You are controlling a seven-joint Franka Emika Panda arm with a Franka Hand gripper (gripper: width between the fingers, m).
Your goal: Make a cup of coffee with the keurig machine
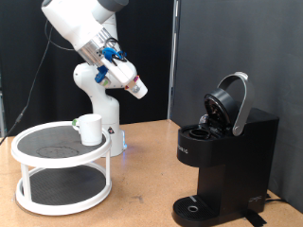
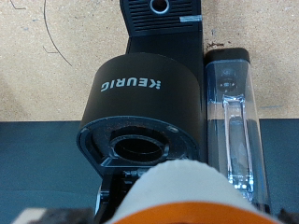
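Note:
The Keurig machine (image 1: 225, 156) is black and stands on the table at the exterior view's right, with its domed lid hinged open. In the wrist view I look down on the machine (image 2: 140, 89), and its round pod chamber (image 2: 138, 147) is empty. The cup (image 1: 90, 129), a small white mug, stands on the top shelf of a white round rack (image 1: 59, 165) at the exterior view's left. My gripper (image 1: 133, 83) is high above the table between the rack and the machine. It is shut on a pale pod (image 2: 182, 191) with an orange-red band.
The machine's clear water tank (image 2: 229, 121) sits along one side of it. The robot's white base (image 1: 99, 104) stands behind the rack. Bare wooden tabletop (image 1: 142, 180) lies between the rack and the machine. A dark curtain hangs behind.

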